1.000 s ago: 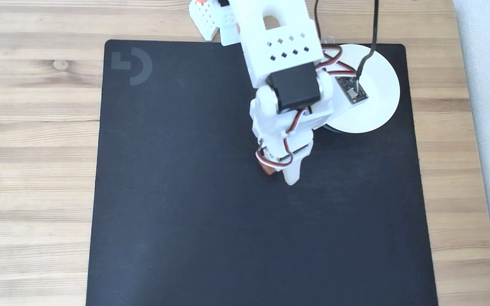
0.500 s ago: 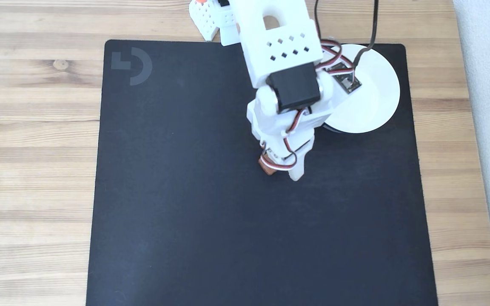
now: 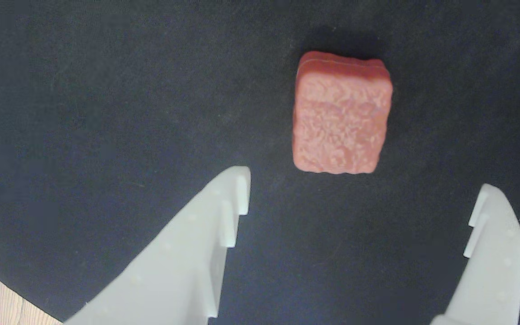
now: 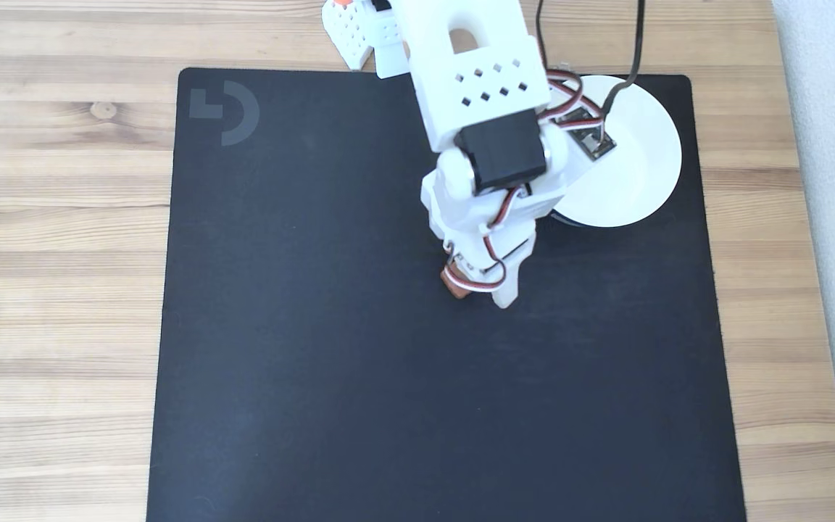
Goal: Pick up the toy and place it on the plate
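Black mat (image 4: 359, 377) covers most of your wooden table (image 4: 62, 217). White plate (image 4: 642, 167) sits at the mat's far right corner in the fixed view, partly under the arm.

Wrist view: gripper (image 3: 359, 198) spread wide, nothing between the fingers. Toy (image 3: 342, 113) lies flat on the mat just ahead of the tips, not touching either, inside the gap but nearer the left finger. Its long axis runs along your approach, so you'd likely close across its short sides.

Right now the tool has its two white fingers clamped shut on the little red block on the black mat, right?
Not clamped. In the wrist view the tool is open, its fingers spread apart, and the block lies free on the black mat just beyond them.
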Robot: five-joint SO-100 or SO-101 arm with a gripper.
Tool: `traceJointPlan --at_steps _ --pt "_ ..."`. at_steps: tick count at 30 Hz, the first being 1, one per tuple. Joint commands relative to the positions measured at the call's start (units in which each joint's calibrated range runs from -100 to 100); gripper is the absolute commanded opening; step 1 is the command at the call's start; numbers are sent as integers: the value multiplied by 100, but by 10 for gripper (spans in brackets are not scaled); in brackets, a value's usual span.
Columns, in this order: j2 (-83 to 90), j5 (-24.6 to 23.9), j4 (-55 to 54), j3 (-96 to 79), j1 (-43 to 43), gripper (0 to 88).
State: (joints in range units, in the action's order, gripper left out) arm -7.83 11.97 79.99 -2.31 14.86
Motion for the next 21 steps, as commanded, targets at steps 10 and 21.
traceJointPlan --at_steps 10,21 --pt "-439 -17 19 137 -160 338" --pt "-1072 -2 -336 173 -202 338"
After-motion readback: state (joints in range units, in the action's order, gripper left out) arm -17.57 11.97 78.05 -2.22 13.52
